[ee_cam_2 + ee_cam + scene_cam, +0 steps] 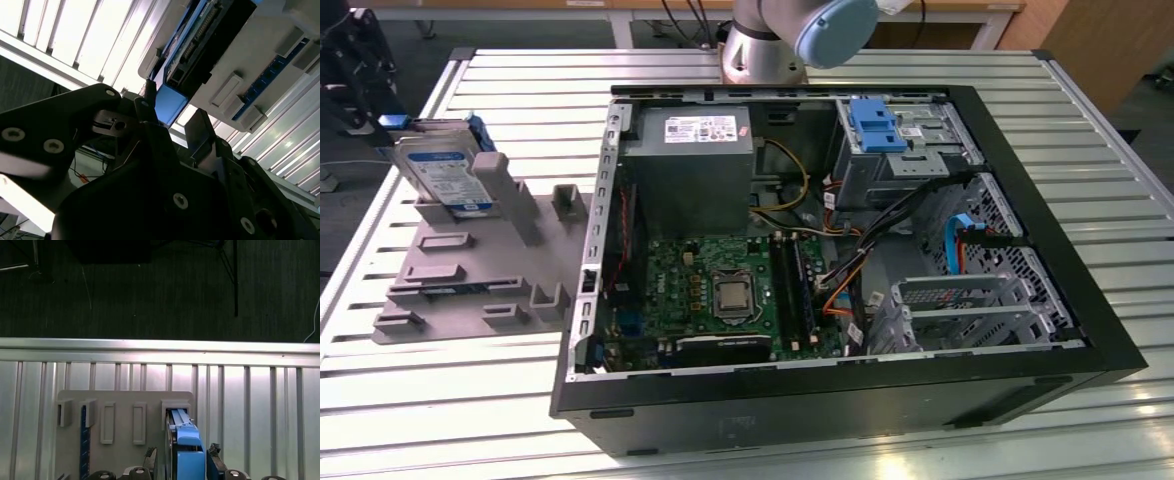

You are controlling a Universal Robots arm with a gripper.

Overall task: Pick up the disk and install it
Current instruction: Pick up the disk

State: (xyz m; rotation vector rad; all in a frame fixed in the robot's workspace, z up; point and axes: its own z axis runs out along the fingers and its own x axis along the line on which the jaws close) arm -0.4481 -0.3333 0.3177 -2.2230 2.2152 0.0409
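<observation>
Disk standing on edge in grey rack, base hidden; gripper hovering, jaws spread, flanking blue end, mostly cut off.

Silver arm, blue cap; black hand

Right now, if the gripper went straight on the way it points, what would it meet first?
Probably the disk: the open gripper points at its blue-framed edge, where it stands upright in the grey holder. The gap between them is unclear.
</observation>
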